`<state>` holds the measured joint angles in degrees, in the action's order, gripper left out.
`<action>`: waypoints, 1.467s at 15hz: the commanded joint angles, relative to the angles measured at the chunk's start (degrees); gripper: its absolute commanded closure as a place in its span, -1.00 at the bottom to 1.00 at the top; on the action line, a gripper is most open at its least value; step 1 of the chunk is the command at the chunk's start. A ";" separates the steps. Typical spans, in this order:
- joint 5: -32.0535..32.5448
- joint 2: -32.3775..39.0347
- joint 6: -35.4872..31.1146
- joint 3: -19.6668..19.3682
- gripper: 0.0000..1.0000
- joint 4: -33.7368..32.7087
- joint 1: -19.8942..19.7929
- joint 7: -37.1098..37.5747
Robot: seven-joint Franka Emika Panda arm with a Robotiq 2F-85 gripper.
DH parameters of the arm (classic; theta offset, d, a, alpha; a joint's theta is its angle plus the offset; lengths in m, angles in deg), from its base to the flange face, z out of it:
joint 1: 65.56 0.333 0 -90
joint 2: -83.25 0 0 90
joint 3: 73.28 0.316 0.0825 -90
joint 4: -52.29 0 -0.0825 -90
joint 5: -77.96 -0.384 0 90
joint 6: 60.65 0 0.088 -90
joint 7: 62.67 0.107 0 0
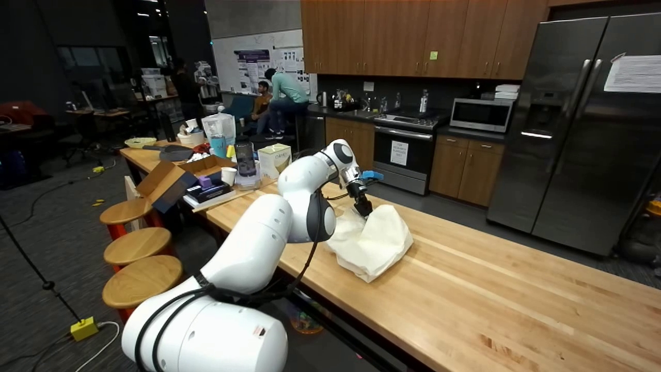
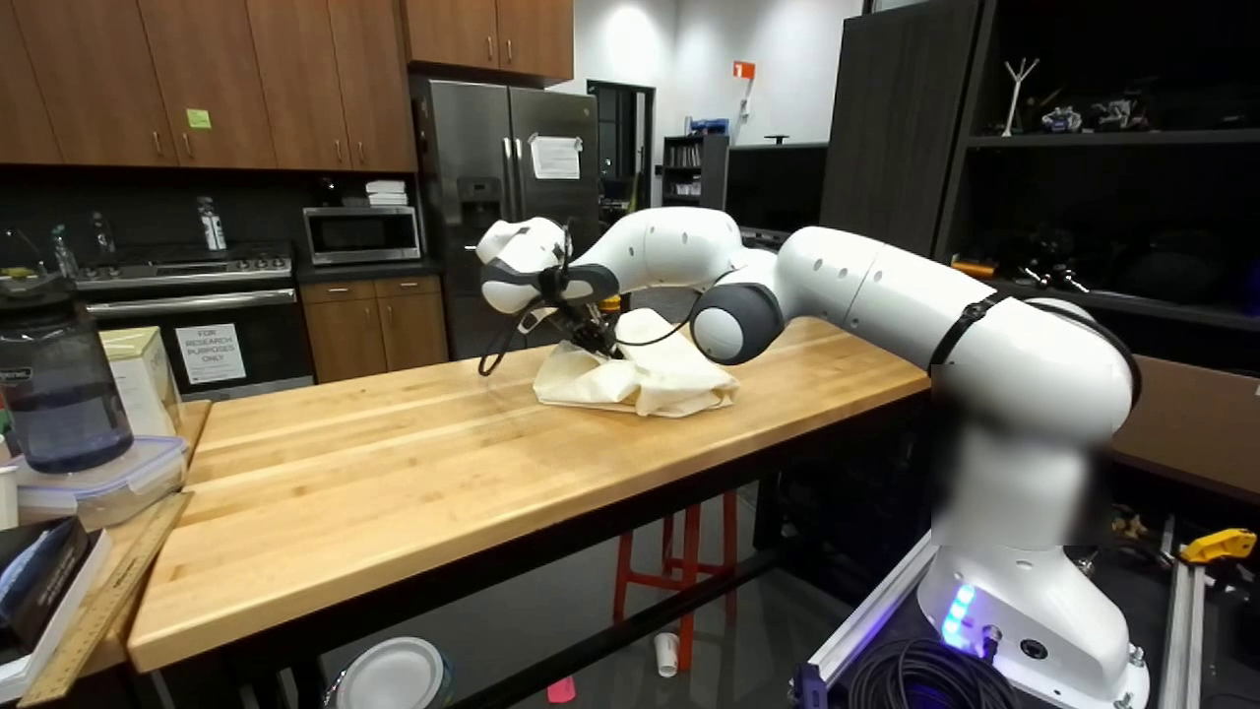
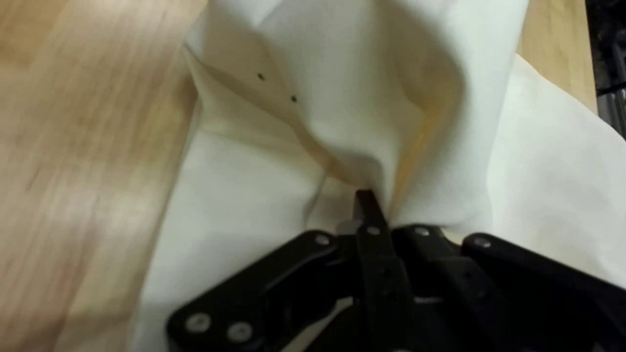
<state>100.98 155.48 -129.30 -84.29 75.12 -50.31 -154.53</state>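
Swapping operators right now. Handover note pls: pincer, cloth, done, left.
Pincer: shut, apparently on a fold of the cream cloth, pointing down into it.
Cloth: crumpled on the wooden table, a raised fold standing beside the pincer; part of it rests on the tabletop. Can't tell whether anything lies under it.
Done: fold looks gripped.
Left, as far as this moment shows: cloth not released, and not lying flat. Check the hold before moving the arm.

Across from me, brown wooden cabinets [image 1: 397,39] hang above the stove [image 1: 420,155] and microwave [image 1: 481,114], a tall steel fridge [image 1: 555,134] stands beside them, and wooden-topped stools [image 1: 137,245] stand on dark floor [image 1: 31,310].
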 commanded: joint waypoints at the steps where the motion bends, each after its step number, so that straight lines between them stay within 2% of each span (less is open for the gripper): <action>1: -3.83 -2.86 0.57 0.93 0.98 0.21 -5.50 5.08; 6: -8.25 -4.16 1.85 1.15 0.98 1.34 -11.97 13.22; 10: -12.28 -4.06 2.37 1.69 0.98 1.52 -13.48 20.49; 13: -12.79 -3.85 0.64 2.39 0.98 0.77 -10.08 21.22; 22: -5.08 -4.51 -3.98 1.37 0.98 1.84 9.13 9.99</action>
<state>93.07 152.93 -132.28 -81.84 74.79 -45.40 -140.24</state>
